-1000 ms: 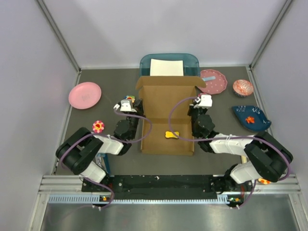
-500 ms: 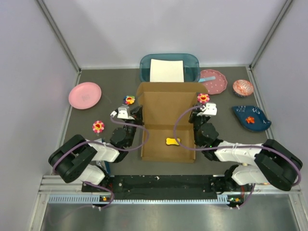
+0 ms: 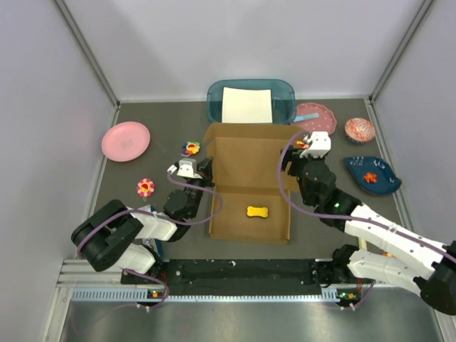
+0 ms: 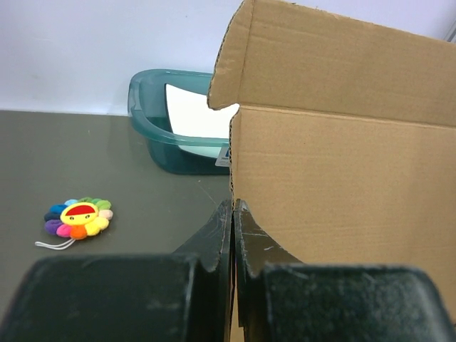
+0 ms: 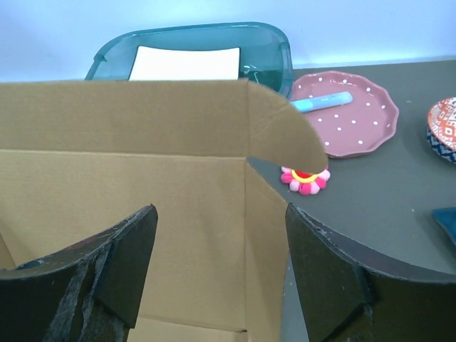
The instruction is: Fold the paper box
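Far-left of the counter: pink plate [image 3: 126, 140]. Two flower toys lie between it and the box: a red-and-pink flower [image 3: 145, 187] and a rainbow flower [image 3: 191, 148] further back.

Left gripper [image 4: 233, 206] is clenched on the upright left wall of the paper box [image 3: 249, 182], with the cardboard edge pinched between the fingers.

The paper box sits mid-counter between the arms. Its base is flat and its side walls and back panel are raised. The back panel stands just in front of the teal bin [image 3: 214, 96] at the far edge, which holds a white sheet [image 3: 246, 105]. A yellow bone-shaped piece [image 3: 257, 211] lies on the box floor.

Right gripper [image 5: 219, 210] is released and spread wide at the box's far-right corner. One finger is inside the right wall, the other outside.

Toward the far-right corner of the counter: dotted pink plate [image 3: 315, 120], patterned bowl [image 3: 360, 130], blue dish [image 3: 371, 176].
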You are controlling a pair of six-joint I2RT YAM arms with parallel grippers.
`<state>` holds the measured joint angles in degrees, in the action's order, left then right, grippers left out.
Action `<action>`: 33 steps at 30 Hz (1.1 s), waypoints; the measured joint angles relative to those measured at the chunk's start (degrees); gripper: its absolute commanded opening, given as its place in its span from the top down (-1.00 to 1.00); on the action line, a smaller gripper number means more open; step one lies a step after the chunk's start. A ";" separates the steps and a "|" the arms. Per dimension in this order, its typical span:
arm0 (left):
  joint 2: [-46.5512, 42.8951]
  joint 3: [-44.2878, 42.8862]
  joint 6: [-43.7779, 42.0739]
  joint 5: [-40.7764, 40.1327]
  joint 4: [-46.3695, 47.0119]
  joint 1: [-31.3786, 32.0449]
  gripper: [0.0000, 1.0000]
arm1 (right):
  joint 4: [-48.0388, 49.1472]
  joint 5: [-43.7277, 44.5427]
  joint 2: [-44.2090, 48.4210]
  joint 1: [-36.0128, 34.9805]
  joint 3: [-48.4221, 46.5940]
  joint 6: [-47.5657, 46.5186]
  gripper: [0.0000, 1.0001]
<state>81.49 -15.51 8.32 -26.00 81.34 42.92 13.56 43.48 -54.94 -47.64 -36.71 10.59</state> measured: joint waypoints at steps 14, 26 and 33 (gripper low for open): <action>-0.37 0.00 -4.09 -0.46 -0.28 0.74 1.00 | -43.01 -22.47 1.36 19.56 -26.12 5.66 -0.59; -0.48 -0.04 -6.99 -0.39 -0.28 1.27 1.00 | -51.25 -42.56 -7.54 25.62 -26.75 4.39 -0.49; -0.72 -0.04 -8.33 -0.42 -0.52 1.53 1.00 | -51.01 -44.24 -12.74 25.64 -26.86 4.39 -0.26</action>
<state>80.77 -15.55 -0.01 -26.41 80.82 44.45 -37.45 -0.75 -67.68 -22.00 -63.57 14.98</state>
